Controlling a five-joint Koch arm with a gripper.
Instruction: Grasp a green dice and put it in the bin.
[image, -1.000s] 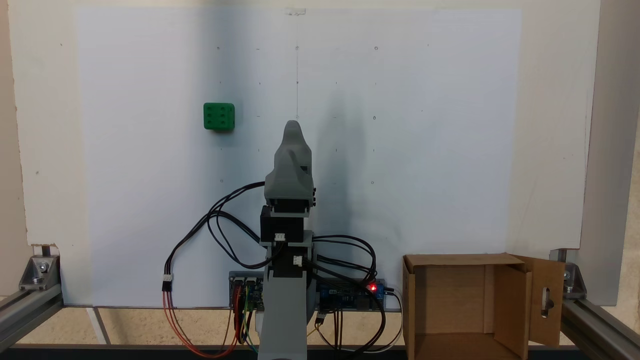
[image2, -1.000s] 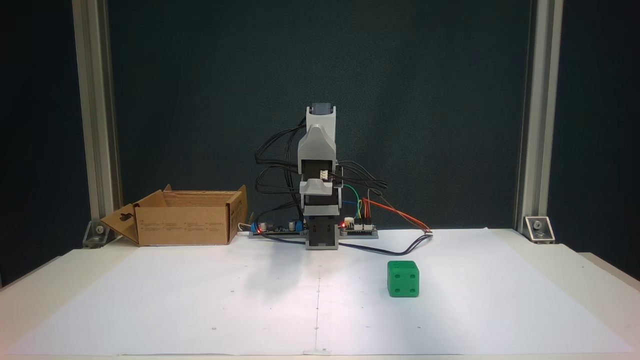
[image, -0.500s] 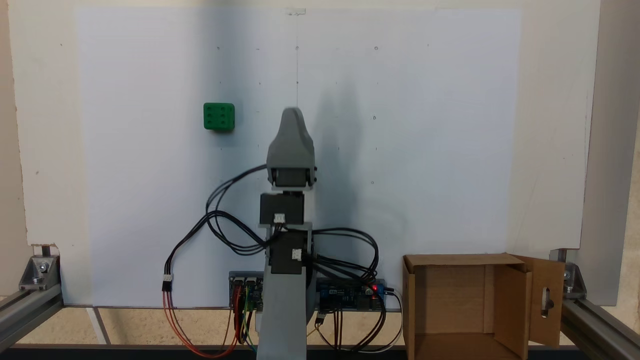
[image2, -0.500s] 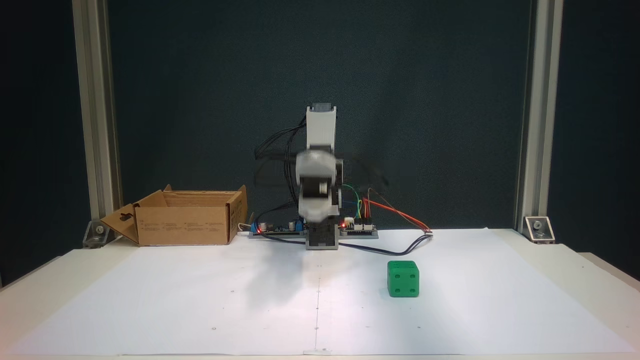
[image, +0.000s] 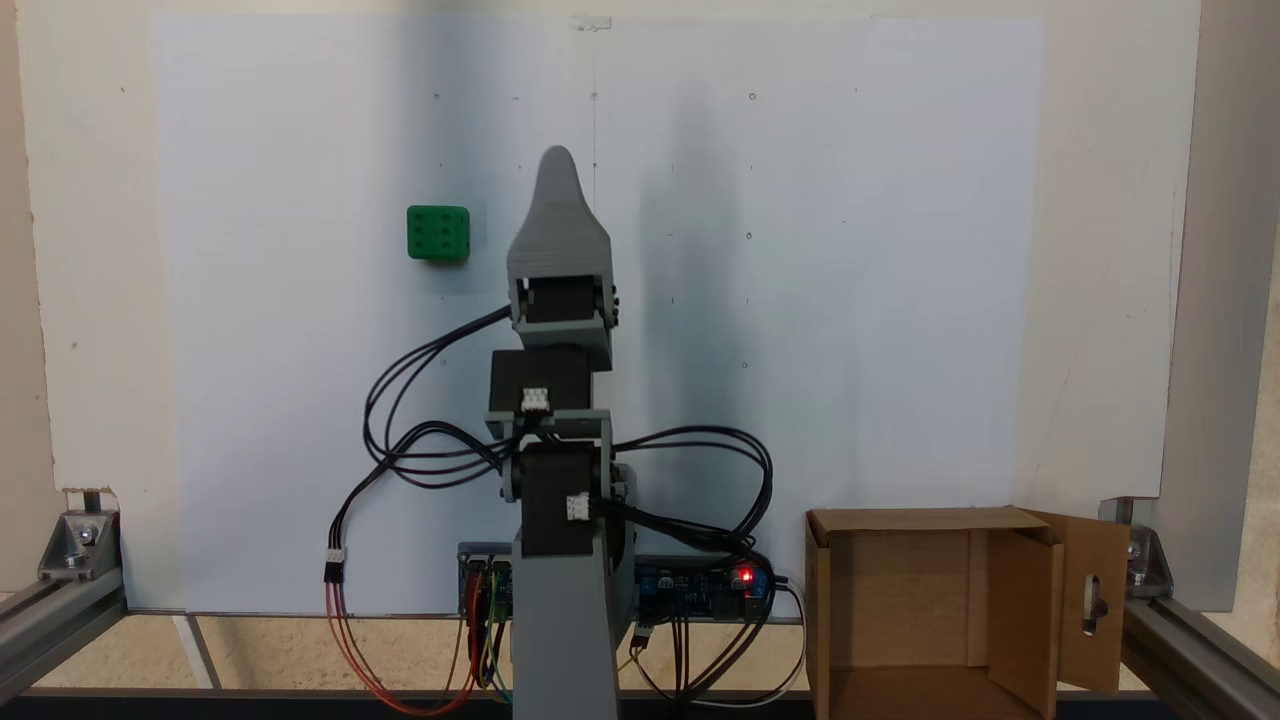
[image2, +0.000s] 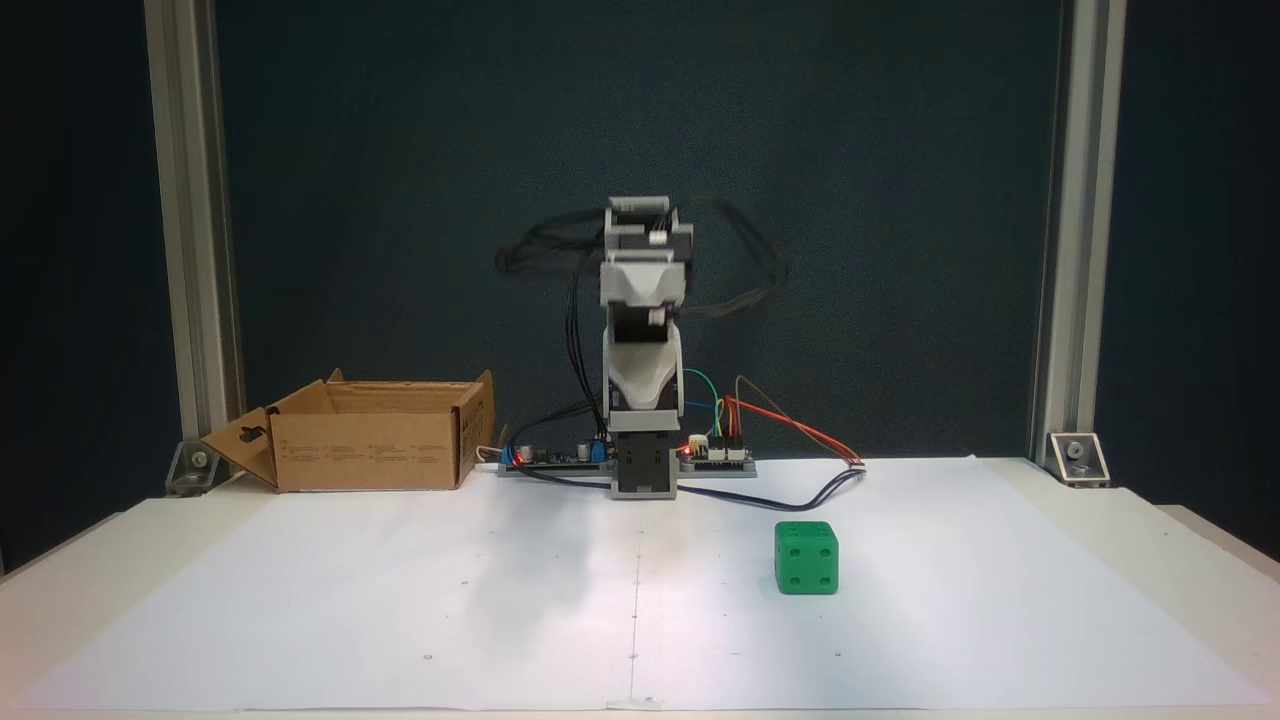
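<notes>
Paper sheet (image: 850, 300): white, covers most of the table.
Box (image: 905, 600) (image2: 365, 450): open-topped brown cardboard, a slotted flap folded out; inside only bare cardboard shows.
Arm (image: 560, 440): grey, at the sheet's 6 o'clock edge in a fixed view.
Claw (image: 557, 165) (image2: 643, 400): one tip visible; spread or pressed together, cannot tell.
Dice (image: 438, 233) (image2: 806, 558): green, on the sheet, toward 9 o'clock of the claw tip, well apart from the box.
</notes>
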